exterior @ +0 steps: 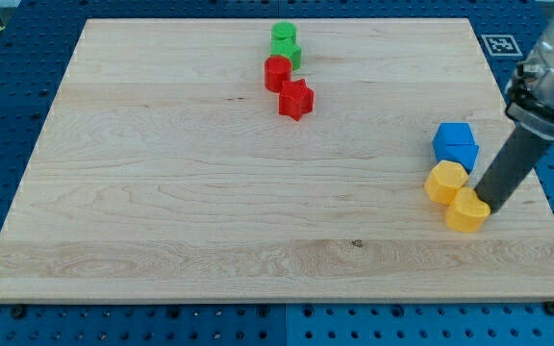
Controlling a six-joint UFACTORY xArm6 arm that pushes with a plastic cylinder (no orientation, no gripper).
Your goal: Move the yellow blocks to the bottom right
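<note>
While nothing sits on the left half of the wooden board (pixel 162 192), the first blocks going rightward are a cluster near the top edge, a bit right of centre: green block (pixel 284 34) closest to the top edge, shape hard to tell, second green block (pixel 289 54) touching just below it, looks roughly star-like. Red cylinder (pixel 277 72) touches the lower green one on its bottom-left side. Red star-ish block (pixel 296 98) just below and right of the cylinder, touching or nearly so; cannot tell for sure

Further right, near the right edge at about mid-height: blue cube (pixel 456 144). Yellow block (pixel 445 182), hexagon-like, sits just below the blue cube, touching its lower left. Second yellow block (pixel 467 210), heart-ish shape, right below and right of the first yellow, the two touching. Both yellows are toward the bottom right corner but still a way above the bottom edge

Dark rod comes down from the top right, tilted in the view; my tip (pixel 484 204) is at the upper right side of the heart-ish yellow block, touching it, just right of the hexagon yellow and below the blue cube. No jaws on this rig, just the rod, holding nothing
</note>
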